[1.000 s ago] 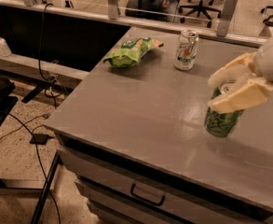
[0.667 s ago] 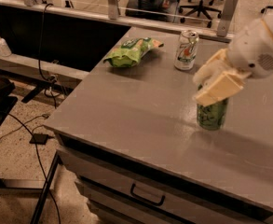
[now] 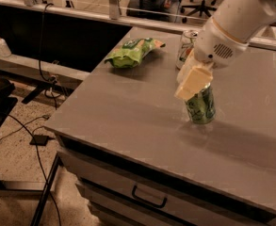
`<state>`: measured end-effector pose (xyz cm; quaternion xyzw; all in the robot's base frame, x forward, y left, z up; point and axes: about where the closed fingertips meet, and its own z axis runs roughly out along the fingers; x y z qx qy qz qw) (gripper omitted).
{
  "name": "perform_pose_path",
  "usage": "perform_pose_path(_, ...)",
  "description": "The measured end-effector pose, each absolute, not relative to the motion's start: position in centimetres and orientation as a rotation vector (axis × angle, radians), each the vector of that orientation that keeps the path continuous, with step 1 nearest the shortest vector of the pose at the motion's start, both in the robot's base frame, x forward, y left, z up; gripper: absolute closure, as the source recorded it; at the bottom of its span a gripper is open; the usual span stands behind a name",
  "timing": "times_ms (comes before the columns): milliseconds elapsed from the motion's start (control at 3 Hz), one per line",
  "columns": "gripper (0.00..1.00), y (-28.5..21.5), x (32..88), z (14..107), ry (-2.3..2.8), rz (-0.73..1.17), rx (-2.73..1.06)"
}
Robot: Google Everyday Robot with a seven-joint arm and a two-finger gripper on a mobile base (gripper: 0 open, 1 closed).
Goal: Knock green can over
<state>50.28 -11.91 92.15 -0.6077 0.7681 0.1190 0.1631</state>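
Observation:
The green can is dark green with pale swirls. It leans to the left on the grey table, right of the middle. My gripper comes down from the upper right on a white arm. Its cream tip lies against the can's top and upper left side and hides the can's top.
A white can stands behind the gripper, partly hidden by it. A light green snack bag lies at the table's back left. The table has drawers with a handle in front. Cables and a stand are on the floor at left.
My gripper has moved left and slightly back across the table. The green can has slid left with it and now leans to the left.

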Motion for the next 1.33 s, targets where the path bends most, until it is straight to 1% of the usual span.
perform_pose_path(1000, 1.00, -8.3, 52.8, 90.7, 2.287, 0.144, -1.825)
perform_pose_path(1333, 0.88, -7.6, 53.4, 89.8, 2.315, 0.077, -1.859)
